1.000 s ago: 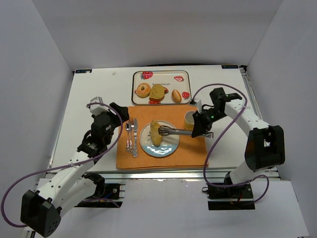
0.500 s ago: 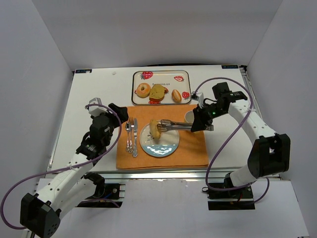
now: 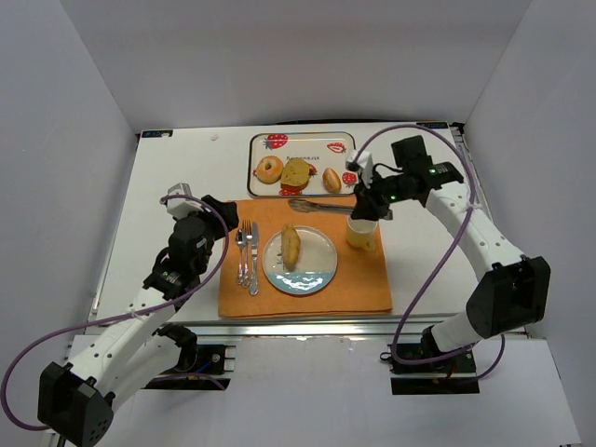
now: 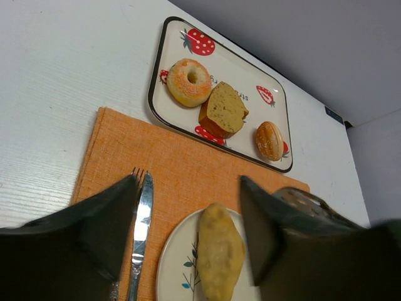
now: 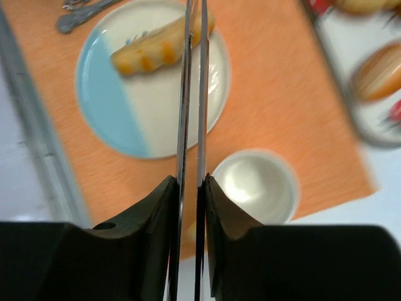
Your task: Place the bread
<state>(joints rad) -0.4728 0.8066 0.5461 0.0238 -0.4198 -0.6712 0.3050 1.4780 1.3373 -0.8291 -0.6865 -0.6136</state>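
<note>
Since the bread already lies on the plate, I'd carry the tongs off level, well above it; the right claw is pinching them, their tips seemingly nearly closed in the blurred wrist view; the bread sits below and ahead of that claw; the left claw is spread, bread just ahead.
</note>
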